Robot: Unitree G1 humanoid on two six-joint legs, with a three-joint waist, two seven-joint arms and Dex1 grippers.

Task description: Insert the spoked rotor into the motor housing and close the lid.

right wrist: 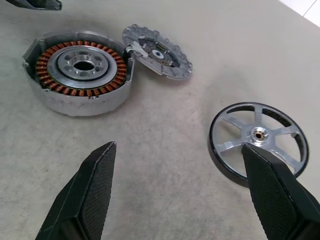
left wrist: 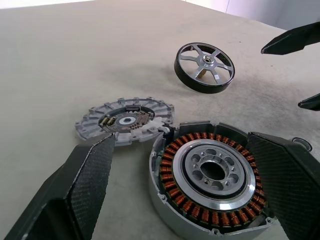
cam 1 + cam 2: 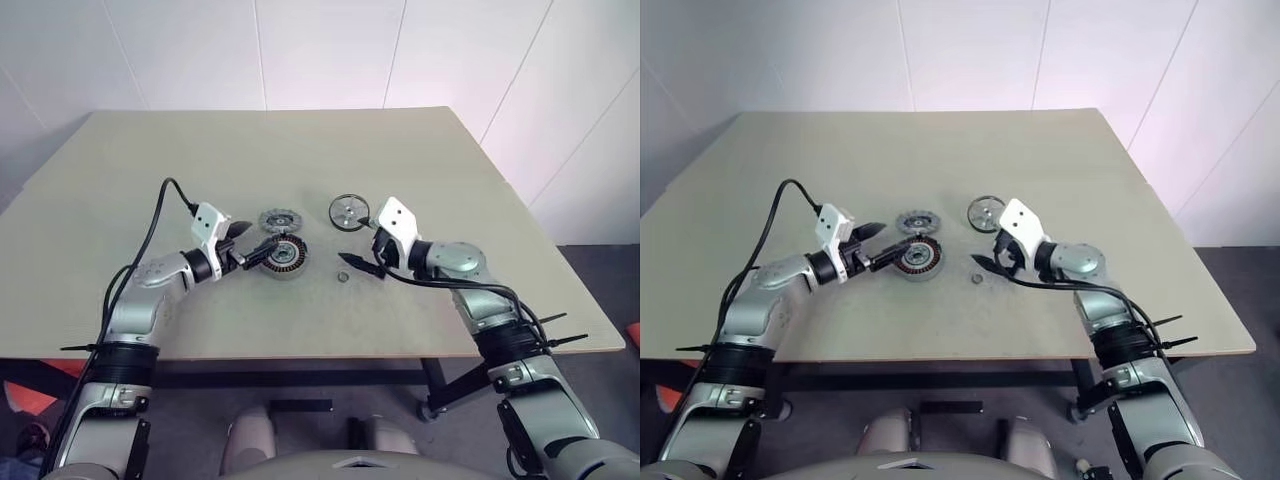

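Observation:
The motor housing (image 3: 284,257), a silver cup with copper windings, sits near the table's middle. The lid (image 3: 275,220), a grey notched disc, lies flat just behind it, its edge against the housing's rim (image 2: 165,131). The spoked rotor (image 3: 348,210), shiny with a dark rim, lies to the right of the lid. My left gripper (image 3: 256,240) is open at the housing's left side, and its fingers (image 2: 85,185) reach along either side of the cup. My right gripper (image 3: 358,243) is open and empty, hovering just in front of the rotor (image 1: 257,142).
A tiny metal ring (image 3: 343,276) lies on the tan table (image 3: 150,180), in front of my right gripper and to the right of the housing. White walls stand behind the table, and its front edge (image 3: 300,352) runs close below both arms.

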